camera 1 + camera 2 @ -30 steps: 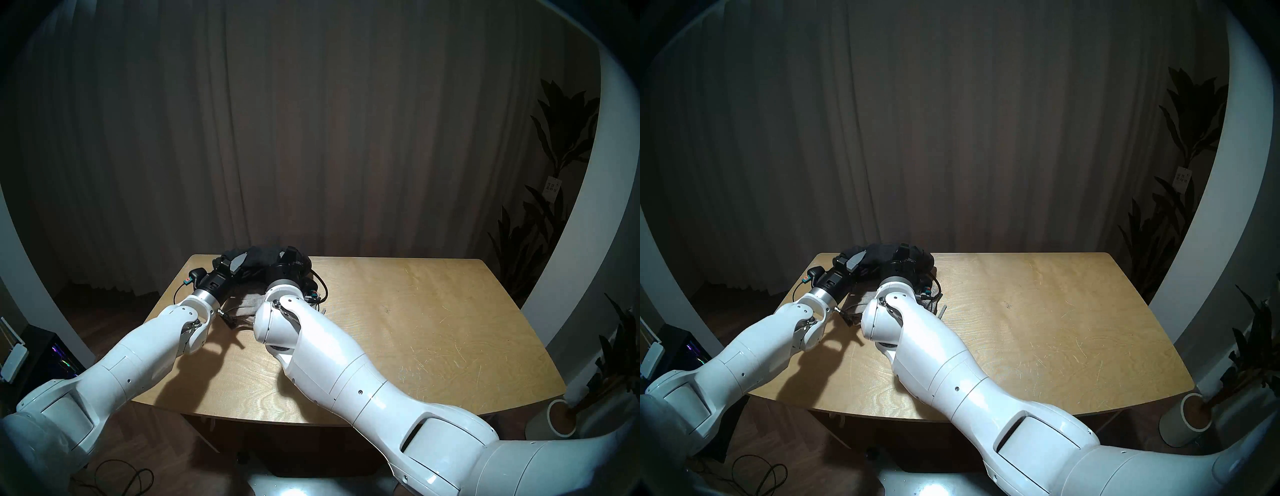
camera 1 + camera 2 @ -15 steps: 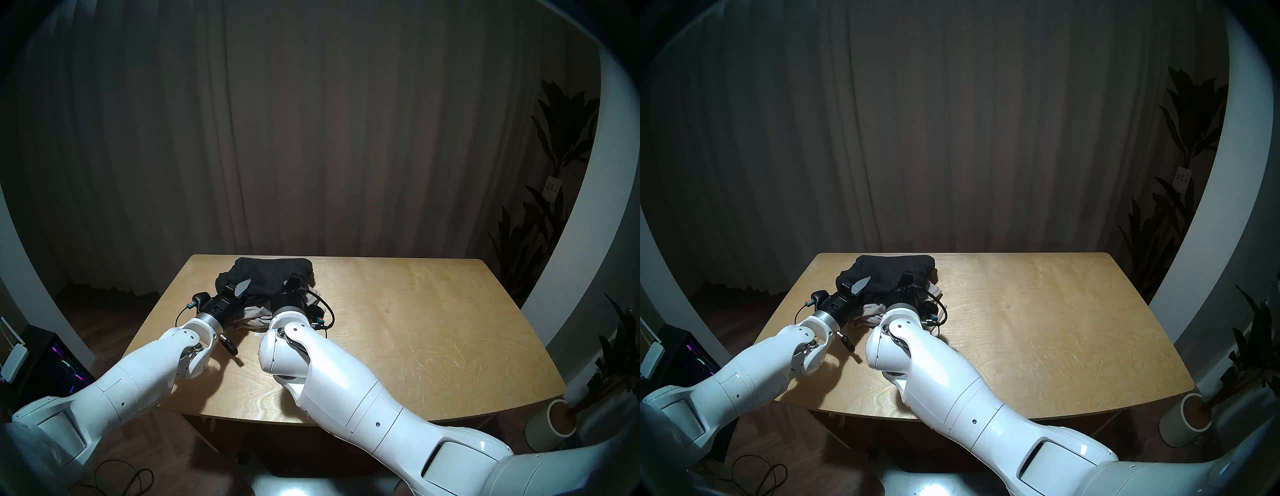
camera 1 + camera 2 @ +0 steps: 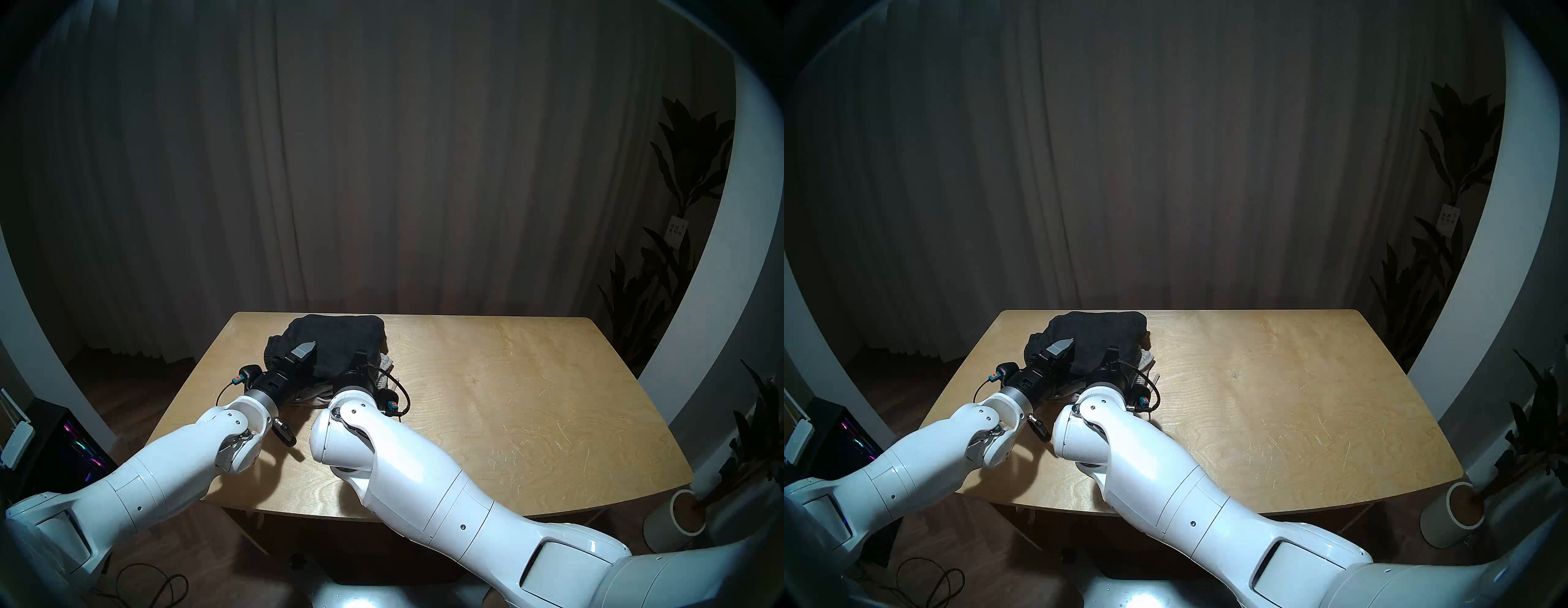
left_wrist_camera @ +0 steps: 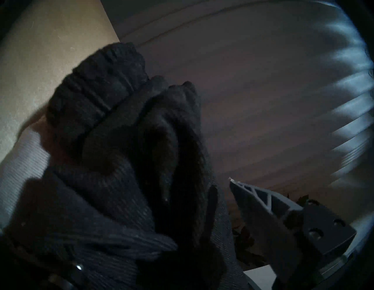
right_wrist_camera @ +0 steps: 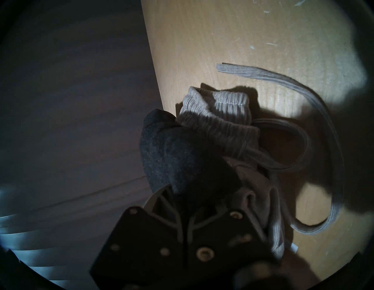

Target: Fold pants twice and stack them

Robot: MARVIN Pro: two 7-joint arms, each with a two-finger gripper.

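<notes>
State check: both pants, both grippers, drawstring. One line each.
black pants: folded, lying on top of the grey pair.
grey pants: underneath, on the table, waistband bunched.
grey drawstring: loose, trailing across the table.
left gripper: open, over the black pants.
right gripper: shut on the black pants' edge.
</notes>
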